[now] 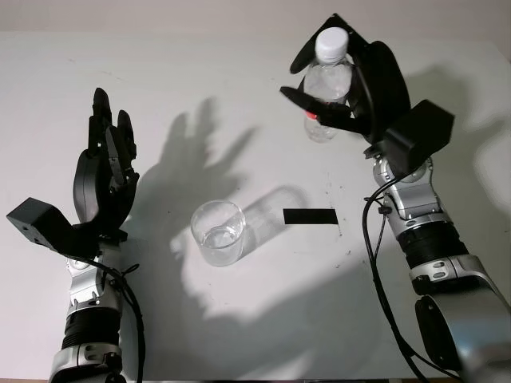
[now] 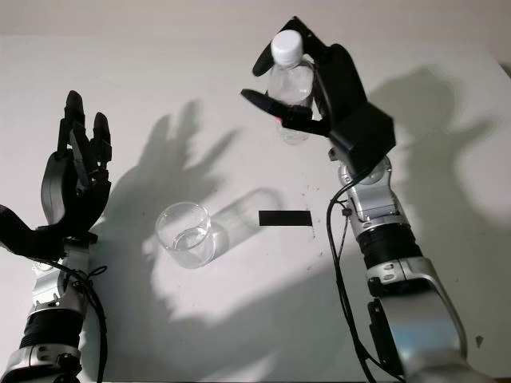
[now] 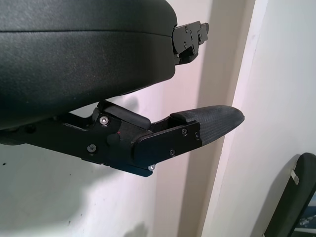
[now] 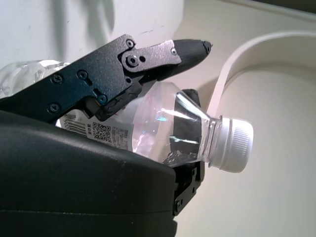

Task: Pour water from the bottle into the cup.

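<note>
Head views: our right hand (image 1: 343, 88) clasped the upright bottle (image 1: 327, 88) at the table's (image 1: 239, 64) far right; the cup (image 1: 217, 232) stood near the centre, well apart. Our left hand (image 1: 108, 171) hovered open at the left, holding nothing.

Right wrist view: fingers (image 4: 148, 59) wrapped the clear body; the white cap (image 4: 234, 145) was on. We judged the thin plastic light, slippery and easily dented, best held mid-body.

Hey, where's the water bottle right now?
The bottle is at the far right of the table in the head views, upright and capped, gripped by the right hand, beyond the black tape strip and the cup.
</note>
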